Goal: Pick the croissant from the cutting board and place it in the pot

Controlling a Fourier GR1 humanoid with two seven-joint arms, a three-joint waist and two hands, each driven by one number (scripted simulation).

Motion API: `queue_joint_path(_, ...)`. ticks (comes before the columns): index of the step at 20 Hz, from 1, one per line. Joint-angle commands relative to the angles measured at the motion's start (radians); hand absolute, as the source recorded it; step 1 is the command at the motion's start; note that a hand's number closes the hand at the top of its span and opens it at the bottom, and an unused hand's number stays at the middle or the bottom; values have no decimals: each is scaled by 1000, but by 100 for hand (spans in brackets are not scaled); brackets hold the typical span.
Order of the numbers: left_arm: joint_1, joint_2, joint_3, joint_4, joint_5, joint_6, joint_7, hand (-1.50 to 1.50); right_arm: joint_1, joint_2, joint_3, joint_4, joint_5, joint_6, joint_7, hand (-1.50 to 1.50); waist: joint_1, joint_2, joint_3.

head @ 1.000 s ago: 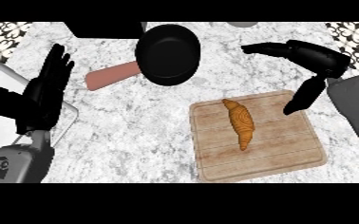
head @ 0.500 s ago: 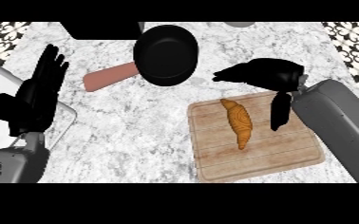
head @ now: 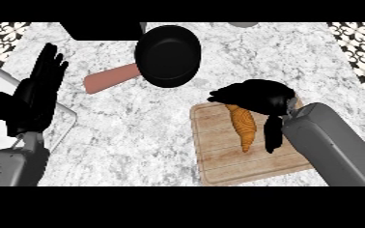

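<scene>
Because the robot's black right hand (head: pixel 257 96) sits over only the far tip of the golden-brown ridged croissant (head: pixel 243 128), closing here may pinch just the tapered end. The pastry could then pivot or slip out during the lift.

The hand is open and holds nothing. Its fingers stretch leftward above the tip and the thumb hangs down just beside the croissant's right flank.

The croissant lies lengthwise on the light wooden cutting board (head: pixel 214 164), narrow end toward the robot.

A second risk is the carry. The shallow black pot with a pinkish handle (head: pixel 169 55) stands apart on the marbled grey tabletop (head: pixel 143 135), and an off-centre release could catch its rim.

The black left hand (head: pixel 32 101) rests open at the left edge.
</scene>
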Motion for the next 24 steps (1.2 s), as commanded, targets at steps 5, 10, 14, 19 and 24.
queue_joint_path(5, 14, -56, 6, 43, -40, -11, -60, 0, 16, 17, -3, 69, 178, -60, -20, -150, 5, 2, 0)
queue_joint_path(10, -36, -68, 20, 42, -64, -14, -13, 0, 31, 47, -47, 109, 238, -66, -81, -150, 2, 2, 0)
queue_joint_path(14, 51, -81, 9, -50, -80, -19, -16, 0, 32, 140, -22, 178, 294, -111, -67, -150, 10, 2, 1)
queue_joint_path(19, -39, -96, 41, 69, -96, -33, -26, 0, 110, 125, -41, 98, 367, -101, -71, -150, -1, 1, 0)
queue_joint_path(24, -23, -79, 78, 37, -82, -62, -24, 0, 57, 130, -64, 326, 438, -221, -195, -150, 4, 3, 0)
